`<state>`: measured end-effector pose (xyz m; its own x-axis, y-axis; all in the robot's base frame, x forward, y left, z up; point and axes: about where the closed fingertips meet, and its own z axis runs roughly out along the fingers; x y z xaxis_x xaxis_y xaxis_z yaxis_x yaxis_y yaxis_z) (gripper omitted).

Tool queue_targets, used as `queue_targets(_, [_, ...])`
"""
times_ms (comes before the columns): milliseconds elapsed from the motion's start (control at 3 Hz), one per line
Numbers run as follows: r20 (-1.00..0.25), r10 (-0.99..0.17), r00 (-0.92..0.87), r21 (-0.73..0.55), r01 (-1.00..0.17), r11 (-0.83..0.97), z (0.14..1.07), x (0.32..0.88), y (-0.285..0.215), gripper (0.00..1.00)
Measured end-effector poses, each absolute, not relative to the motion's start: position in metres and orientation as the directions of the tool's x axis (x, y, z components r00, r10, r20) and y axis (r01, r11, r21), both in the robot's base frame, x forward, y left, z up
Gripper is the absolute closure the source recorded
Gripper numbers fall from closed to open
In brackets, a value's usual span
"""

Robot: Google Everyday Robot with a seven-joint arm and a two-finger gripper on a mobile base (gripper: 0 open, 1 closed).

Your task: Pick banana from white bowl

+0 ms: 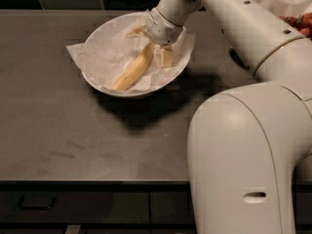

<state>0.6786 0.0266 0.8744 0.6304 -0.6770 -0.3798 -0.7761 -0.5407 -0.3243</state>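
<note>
Arm (pixel 243 28) reaches over dark counter (pixel 58 140) into white bowl (pixel 146 90) at back centre. Banana (pixel 134 72) lies slanted on the paper lining, low end front-left, stem end up against the gripper (pixel 158 57), which sits inside the bowl's right half. It is spread, not gripping.
</note>
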Motion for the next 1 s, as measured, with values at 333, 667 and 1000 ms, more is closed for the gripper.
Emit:
queue_targets(333, [-0.370, -0.678, 0.635, -0.320, -0.772, -0.549, 0.874, 0.680, 0.030, 0.00])
queue_targets(667, [-0.361, -0.669, 0.650, -0.324, -0.760, -0.563, 0.874, 0.684, 0.038, 0.00])
queue_targets(1000, [-0.352, -0.662, 0.662, -0.338, -0.749, -0.570, 0.875, 0.690, 0.046, 0.00])
